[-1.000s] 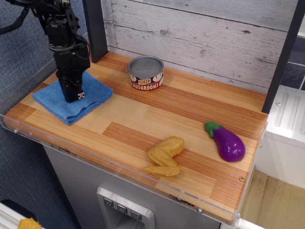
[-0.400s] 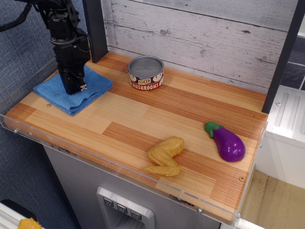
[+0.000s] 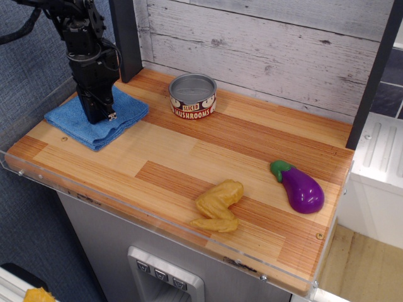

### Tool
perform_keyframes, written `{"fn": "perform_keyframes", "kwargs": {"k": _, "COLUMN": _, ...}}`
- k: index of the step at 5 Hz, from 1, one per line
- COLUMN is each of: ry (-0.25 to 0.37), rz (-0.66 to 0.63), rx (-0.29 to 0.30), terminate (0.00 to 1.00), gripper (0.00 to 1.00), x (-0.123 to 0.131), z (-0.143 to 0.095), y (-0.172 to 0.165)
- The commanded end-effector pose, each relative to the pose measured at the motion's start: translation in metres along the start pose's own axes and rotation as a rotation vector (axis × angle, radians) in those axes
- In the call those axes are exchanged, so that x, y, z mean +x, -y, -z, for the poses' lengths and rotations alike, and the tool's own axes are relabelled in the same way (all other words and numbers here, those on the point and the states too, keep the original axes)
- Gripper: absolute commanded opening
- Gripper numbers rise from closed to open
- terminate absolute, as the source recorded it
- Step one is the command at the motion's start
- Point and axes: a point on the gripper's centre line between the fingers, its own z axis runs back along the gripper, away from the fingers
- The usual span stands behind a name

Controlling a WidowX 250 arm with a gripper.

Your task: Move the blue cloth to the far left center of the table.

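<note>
The blue cloth (image 3: 70, 119) lies flat at the far left of the table (image 3: 170, 157), about midway between front and back, near the left rim. My black gripper (image 3: 101, 117) points straight down onto the cloth's middle. Its fingers are closed together and press on the fabric where they meet it. The cloth's right edge is about a hand's width left of the mushroom can (image 3: 192, 95).
A yellow toy chicken piece (image 3: 218, 205) lies near the front edge and a purple toy eggplant (image 3: 303, 189) at the right. A black post (image 3: 126, 38) stands just behind the gripper. A grey plank wall backs the table, and a clear acrylic rim (image 3: 38, 177) lines the front and left edges.
The gripper and cloth moved together: a little toward the back of the table. The other objects have not moved.
</note>
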Motion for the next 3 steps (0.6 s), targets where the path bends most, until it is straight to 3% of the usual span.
{"fn": "perform_keyframes", "kwargs": {"k": 1, "ry": 0.099, "rz": -0.146, "rx": 0.162, "terminate": 0.00, "gripper": 1.00, "x": 0.004, "z": -0.031, "y": -0.012}}
{"fn": "perform_keyframes", "kwargs": {"k": 2, "ry": 0.196, "rz": -0.208, "rx": 0.193, "terminate": 0.00, "gripper": 1.00, "x": 0.008, "z": -0.046, "y": -0.018}}
{"fn": "perform_keyframes", "kwargs": {"k": 3, "ry": 0.232, "rz": -0.215, "rx": 0.216, "terminate": 0.00, "gripper": 1.00, "x": 0.011, "z": -0.069, "y": -0.022}}
